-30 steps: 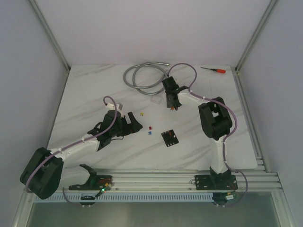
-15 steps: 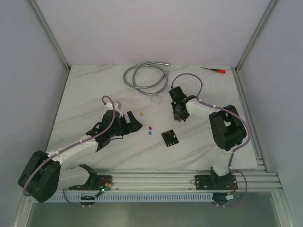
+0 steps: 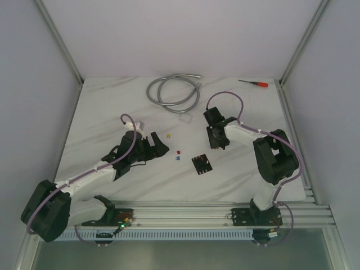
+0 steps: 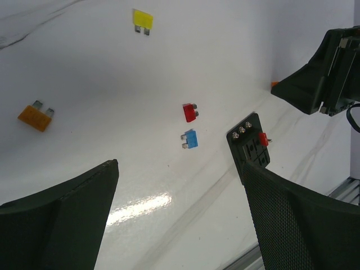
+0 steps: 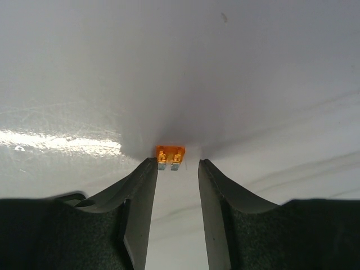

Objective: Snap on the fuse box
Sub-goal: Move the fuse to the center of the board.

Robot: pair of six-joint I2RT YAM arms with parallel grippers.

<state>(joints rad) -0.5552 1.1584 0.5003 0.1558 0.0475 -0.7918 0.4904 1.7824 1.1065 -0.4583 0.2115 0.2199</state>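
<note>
The fuse box (image 3: pixel 201 163) is seen loose toward the table's (image 3: pixel 112 101) near edge. The left gripper (image 4: pixel 180 167) is held wide, empty; the right gripper (image 5: pixel 177 164) is narrowly parted at an orange fuse (image 5: pixel 170 154), seemingly ungripped, which could be flicked away by a catching finger.

This looked like a robotics lab test cell: a white marble-patterned tabletop (image 3: pixel 112 112) was boxed in by plain pale wall panels (image 3: pixel 180 34) and silver aluminium frame posts (image 3: pixel 59 42), and two black-and-white robot arms (image 3: pixel 93 171) (purple cables (image 3: pixel 225 94) looped along them) stood bolted to a slotted aluminium rail (image 3: pixel 185 212) at its near edge.
</note>
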